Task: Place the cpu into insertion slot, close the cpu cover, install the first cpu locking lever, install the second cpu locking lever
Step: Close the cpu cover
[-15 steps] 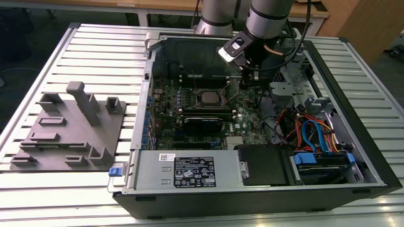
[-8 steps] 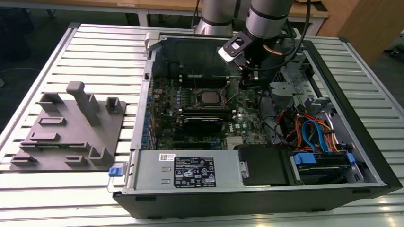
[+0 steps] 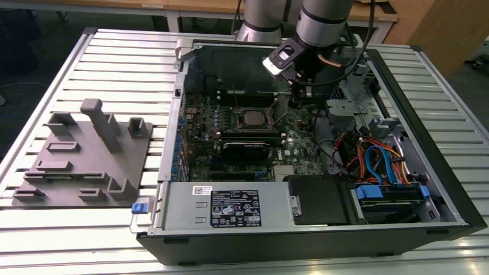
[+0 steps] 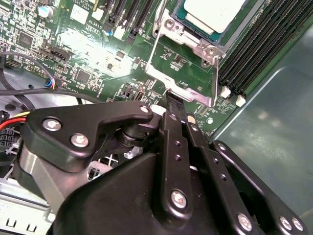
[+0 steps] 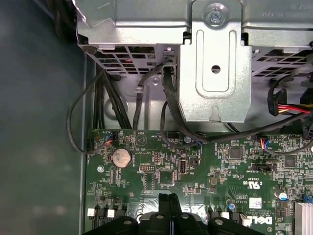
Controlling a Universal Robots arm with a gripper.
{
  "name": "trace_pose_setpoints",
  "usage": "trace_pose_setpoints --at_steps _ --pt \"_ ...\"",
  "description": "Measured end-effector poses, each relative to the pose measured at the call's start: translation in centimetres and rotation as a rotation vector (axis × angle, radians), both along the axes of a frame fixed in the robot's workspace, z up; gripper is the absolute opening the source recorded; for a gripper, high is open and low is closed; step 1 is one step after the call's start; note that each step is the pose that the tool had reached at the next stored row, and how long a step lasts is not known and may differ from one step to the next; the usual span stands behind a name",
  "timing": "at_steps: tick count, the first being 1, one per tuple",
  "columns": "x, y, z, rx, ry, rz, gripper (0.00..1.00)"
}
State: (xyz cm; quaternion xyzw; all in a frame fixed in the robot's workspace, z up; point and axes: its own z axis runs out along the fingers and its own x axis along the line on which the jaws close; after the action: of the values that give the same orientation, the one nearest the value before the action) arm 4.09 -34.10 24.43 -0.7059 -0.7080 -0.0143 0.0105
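Black gripper (image 4: 172,98) linkage nearest the lens in the second wrist view, fingers pressed together with no gap, tip touching the free lip of the cpu cover (image 4: 186,88). Cover not yet down over the chip, green circuit board (image 4: 83,49) visible through its window. Beyond it, the cpu (image 4: 212,12) seated flat in the insertion slot (image 4: 194,43). Probably thin, stiff sheet metal, light, swinging on a hinge; best pushed or taken at that free lip, well away from the fragile chip and contacts.

In the first wrist view, closed fingertips (image 5: 165,205) over the circuit board, coin cell (image 5: 121,157) and metal cage (image 5: 210,73) beyond.

In the exterior view, gripper (image 3: 294,97) just beside the socket on the exterior view's right, inside the open computer case (image 3: 306,249); grey fixture tray (image 3: 84,166) well apart on the exterior view's left.
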Motion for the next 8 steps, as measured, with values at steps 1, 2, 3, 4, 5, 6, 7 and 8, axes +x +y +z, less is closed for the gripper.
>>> trace_pose_setpoints --at_steps 1,2,3,4,5,6,7,8 --pt "-0.03 0.00 0.00 0.0000 0.0000 0.000 0.11" --pt "-0.06 0.00 0.00 0.0000 0.0000 0.000 0.11" --pt "-0.10 0.00 0.00 0.0000 0.0000 0.000 0.11" --pt "-0.13 0.00 0.00 0.0000 0.0000 0.000 0.11" --pt "-0.15 0.00 0.00 0.0000 0.0000 0.000 0.11" --pt "-0.19 0.00 0.00 0.0000 0.0000 0.000 0.11" --pt "-0.25 0.00 0.00 0.0000 0.0000 0.000 0.11" --pt "-0.31 0.00 0.00 0.0000 0.0000 0.000 0.11"
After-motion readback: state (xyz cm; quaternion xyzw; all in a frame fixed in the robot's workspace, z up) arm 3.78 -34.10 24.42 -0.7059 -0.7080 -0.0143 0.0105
